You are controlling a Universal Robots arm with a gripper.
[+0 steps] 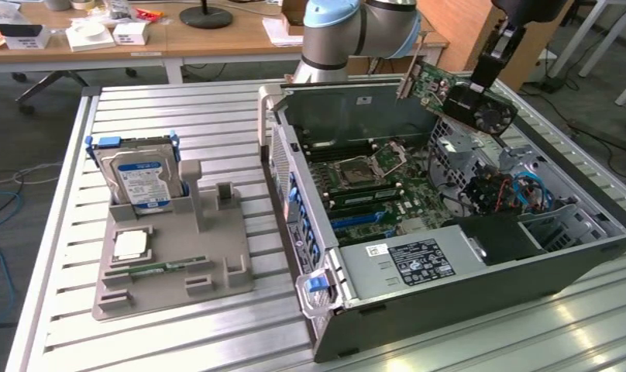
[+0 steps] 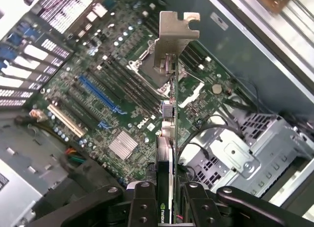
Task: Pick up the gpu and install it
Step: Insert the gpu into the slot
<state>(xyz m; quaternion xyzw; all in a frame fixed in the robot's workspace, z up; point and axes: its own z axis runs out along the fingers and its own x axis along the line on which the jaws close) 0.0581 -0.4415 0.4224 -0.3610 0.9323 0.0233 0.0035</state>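
Above the open computer case point(image 1: 468, 256), toward the exterior view's right and far side, the end effector point(image 1: 486, 75) is clenched on the gpu point(image 1: 455, 93), which hangs clear of the chassis with its green board and round black fan tilted and its silver bracket point(image 1: 408, 74) pointing toward the far wall of the case. Seen from the wrist, the gpu point(image 2: 171, 119) runs edge-on away from the camera, pinched between the two black fingers point(image 2: 143, 205) of the end effector point(image 2: 169, 207), and its bracket point(image 2: 174, 35) is the part farthest from the grip. Beneath the card lies the motherboard point(image 2: 98, 65), with a long blue expansion slot point(image 2: 100, 95), a small finned silver heatsink point(image 2: 122, 144) and the processor socket point(image 2: 147, 72); the card touches none of them. A perforated metal drive cage point(image 2: 245, 153) stands beside the board. On the near side of the case sits the grey power supply point(image 1: 411, 262) with its black label. At the exterior view's left, a grey holder tray point(image 1: 179, 263) rests on the slatted metal desk point(image 1: 179, 108), carrying an upright hard drive point(image 1: 139, 180) with a blue-white label, a square processor chip point(image 1: 132, 245) and a narrow green memory stick point(image 1: 168, 267).
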